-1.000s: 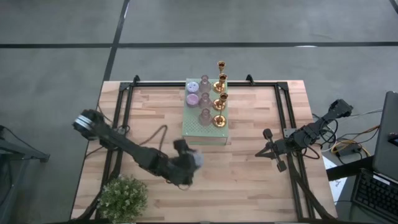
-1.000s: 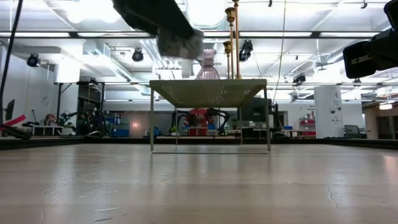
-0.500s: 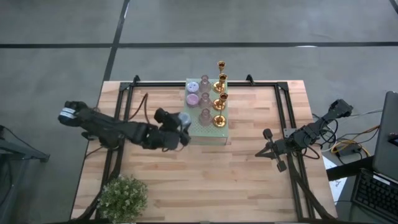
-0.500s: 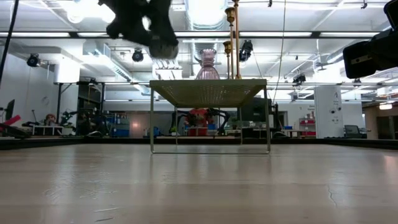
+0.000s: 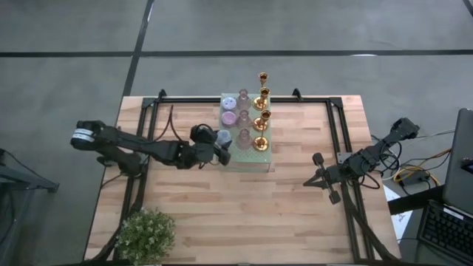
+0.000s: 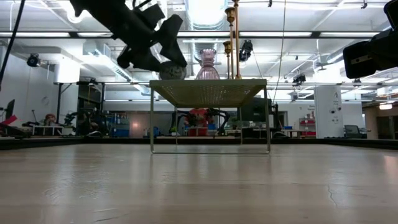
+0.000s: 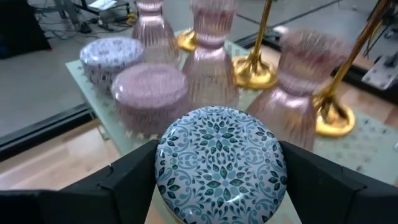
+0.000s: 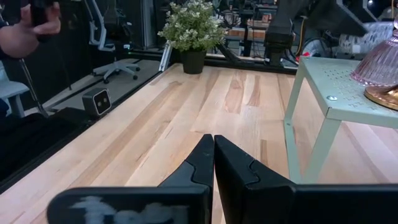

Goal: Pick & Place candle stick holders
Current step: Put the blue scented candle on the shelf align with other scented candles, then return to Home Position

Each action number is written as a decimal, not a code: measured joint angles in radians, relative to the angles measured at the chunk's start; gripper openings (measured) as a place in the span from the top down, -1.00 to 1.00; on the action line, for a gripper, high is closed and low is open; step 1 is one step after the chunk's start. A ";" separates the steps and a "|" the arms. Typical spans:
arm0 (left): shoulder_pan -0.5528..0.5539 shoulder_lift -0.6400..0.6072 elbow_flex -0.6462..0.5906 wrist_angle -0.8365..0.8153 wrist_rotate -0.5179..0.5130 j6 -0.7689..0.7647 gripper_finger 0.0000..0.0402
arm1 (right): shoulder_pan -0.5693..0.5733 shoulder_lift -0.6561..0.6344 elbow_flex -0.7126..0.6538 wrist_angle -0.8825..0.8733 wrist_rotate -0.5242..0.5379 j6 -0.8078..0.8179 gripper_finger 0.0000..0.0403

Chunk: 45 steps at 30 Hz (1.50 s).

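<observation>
My left gripper (image 5: 220, 140) is shut on a squat round holder with a blue leaf-patterned top (image 7: 221, 165). It holds it at the left edge of the pale green perforated stand (image 5: 247, 157). On the stand are gold stemmed candle stick holders (image 5: 260, 118), pink ribbed ones (image 7: 211, 62) and two squat lilac ones (image 7: 149, 93). In the low view the blue holder (image 6: 170, 70) hangs just over the stand's top corner. My right gripper (image 8: 213, 152) is shut on nothing, at the table's right side (image 5: 318, 159). My left gripper pinches the blue holder by opposite sides of its round wall (image 7: 163, 180), one dark finger (image 7: 127, 177) on each side. The fingers come nearly level from the table's left. The holder sits patterned top up, at the height of the stand's top; whether it touches the stand I cannot tell.
A leafy potted plant (image 5: 146, 235) stands at the table's near left corner. The middle and near part of the wooden table (image 5: 251, 214) is bare. A person's hand (image 8: 25, 28) shows in the room beyond the table.
My left gripper has carried the blue holder from the middle of the table toward the far edge, then right up to the stand's left edge. The wrist has rolled on the way. The holder has stayed between the fingers.
</observation>
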 joint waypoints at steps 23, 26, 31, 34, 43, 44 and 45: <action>0.024 0.101 -0.023 0.141 0.044 0.042 -0.54 | 0.000 0.000 0.000 0.000 0.000 0.000 0.96; 0.024 0.104 -0.023 0.146 0.048 0.052 -0.54 | 0.000 0.000 0.000 0.000 0.000 0.000 0.96; 0.024 0.104 -0.022 0.148 0.068 0.063 -0.54 | 0.000 0.000 0.000 0.000 0.000 0.000 0.96; 0.024 0.104 -0.022 0.152 0.071 0.073 -0.56 | 0.000 0.000 0.000 0.000 0.000 0.000 0.96; 0.024 0.076 -0.017 0.153 0.086 0.088 -0.88 | 0.000 0.000 0.000 0.000 0.000 0.000 0.96; 0.024 0.074 -0.012 0.153 0.084 0.105 -0.90 | 0.000 0.000 0.000 0.000 0.000 0.000 0.96; 0.024 0.073 -0.008 0.152 0.085 0.121 -0.91 | 0.000 0.000 0.000 0.000 0.000 0.000 0.96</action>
